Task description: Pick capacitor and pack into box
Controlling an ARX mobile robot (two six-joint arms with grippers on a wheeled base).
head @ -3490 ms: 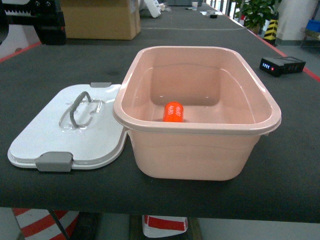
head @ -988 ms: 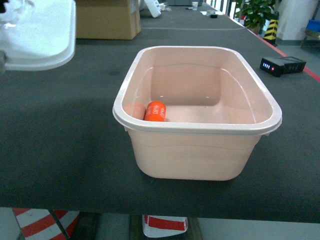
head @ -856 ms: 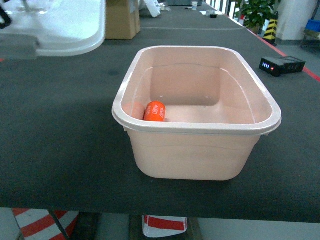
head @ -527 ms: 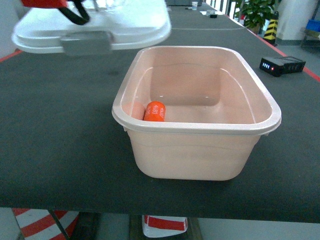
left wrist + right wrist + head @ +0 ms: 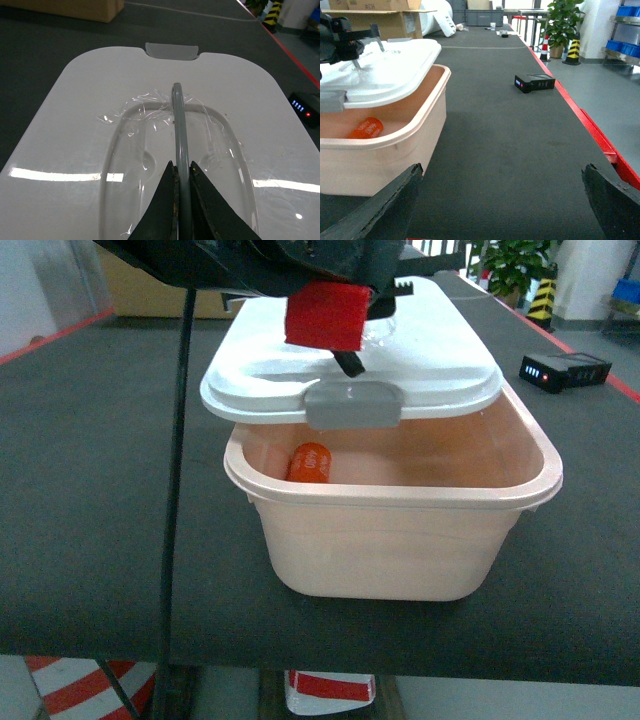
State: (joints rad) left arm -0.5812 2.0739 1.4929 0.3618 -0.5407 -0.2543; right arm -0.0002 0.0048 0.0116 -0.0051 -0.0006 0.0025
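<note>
Left claw [image 5: 181, 172] clamped on lid [image 5: 440, 360] handle [image 5: 178, 120] — right claw [image 5: 500, 200] apart — capacitor [image 5: 310, 462] in box [image 5: 400, 540].

The capacitor [image 5: 311, 462] lies inside the box [image 5: 400, 540], at its left. The lid [image 5: 400, 360] sits above the box, covering its rear.

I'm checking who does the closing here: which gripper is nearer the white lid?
Left. The left gripper is shut on the lid's wire handle, holding the lid above the box. The right gripper is open, off to the box's right.
</note>
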